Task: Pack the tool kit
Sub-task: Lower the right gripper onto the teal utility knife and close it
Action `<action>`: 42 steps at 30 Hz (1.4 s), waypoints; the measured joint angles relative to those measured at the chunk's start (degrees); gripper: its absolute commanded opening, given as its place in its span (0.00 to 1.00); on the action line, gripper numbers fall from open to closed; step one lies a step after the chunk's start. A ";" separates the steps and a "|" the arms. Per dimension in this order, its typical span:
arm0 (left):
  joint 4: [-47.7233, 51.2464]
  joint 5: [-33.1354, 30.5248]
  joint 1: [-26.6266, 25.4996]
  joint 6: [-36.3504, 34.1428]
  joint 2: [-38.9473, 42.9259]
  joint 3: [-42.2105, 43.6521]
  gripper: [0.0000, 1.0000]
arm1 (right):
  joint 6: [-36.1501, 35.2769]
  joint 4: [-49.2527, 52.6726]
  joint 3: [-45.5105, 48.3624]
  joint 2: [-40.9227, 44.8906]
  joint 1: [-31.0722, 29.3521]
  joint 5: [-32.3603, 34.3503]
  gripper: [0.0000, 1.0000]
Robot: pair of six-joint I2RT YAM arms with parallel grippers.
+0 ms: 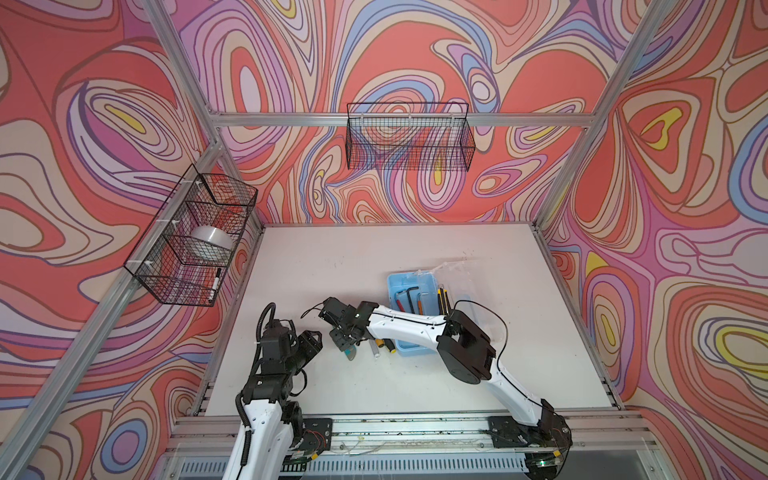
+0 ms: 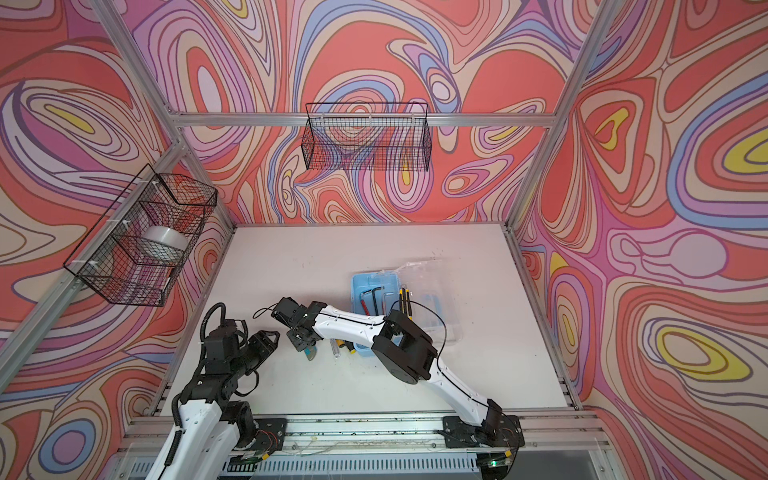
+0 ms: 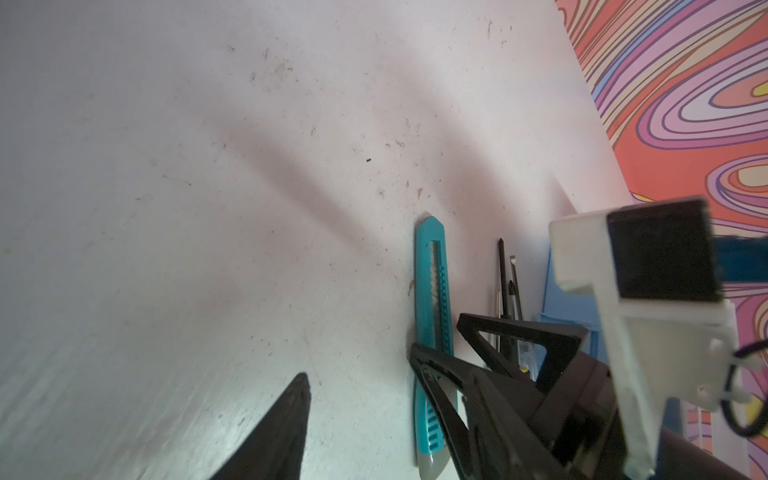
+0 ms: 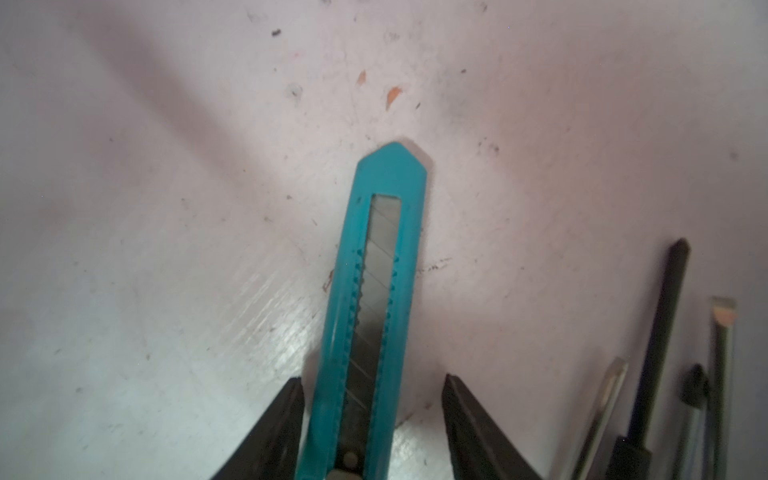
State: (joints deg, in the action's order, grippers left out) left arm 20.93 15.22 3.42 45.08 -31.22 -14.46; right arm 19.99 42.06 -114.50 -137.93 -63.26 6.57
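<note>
Straddles the teal utility knife (image 4: pixel 374 291) with the right gripper (image 4: pixel 373 384), reaching across the middle: half spread, close against one long edge, clearly short of the other, so not clamped. Finds that knife flat on the white table (image 1: pixel 332 257), near its front, just left of the open light-blue case (image 1: pixel 392 291) with hex keys (image 1: pixel 409 297) inside. Sees screwdrivers (image 4: pixel 660 332) crowding the strip between knife and case wall. Leaves bare table beyond the knife's tip, out to the far and left edges. Holds the left gripper (image 1: pixel 312 338) near the right one, nothing seen in it; shows one finger (image 3: pixel 286 424) more clearly than the other, and is part open.
</note>
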 measured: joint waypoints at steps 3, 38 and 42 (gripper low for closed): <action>0.00 0.00 0.00 0.00 0.00 0.00 0.60 | -0.02 0.13 -0.07 -0.09 -0.15 0.07 0.55; -0.52 0.87 0.02 -0.04 -2.91 0.00 0.59 | 0.48 2.12 -1.75 -1.01 -0.57 3.76 0.37; -0.98 0.90 0.00 -0.09 -4.15 0.00 0.59 | 0.44 2.14 -1.01 -0.48 -0.57 4.76 0.36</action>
State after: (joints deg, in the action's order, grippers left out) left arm 19.94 16.12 3.42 44.99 -35.38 -14.46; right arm 20.43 44.21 -115.50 -138.41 -63.83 11.33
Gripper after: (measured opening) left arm 0.592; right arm 0.366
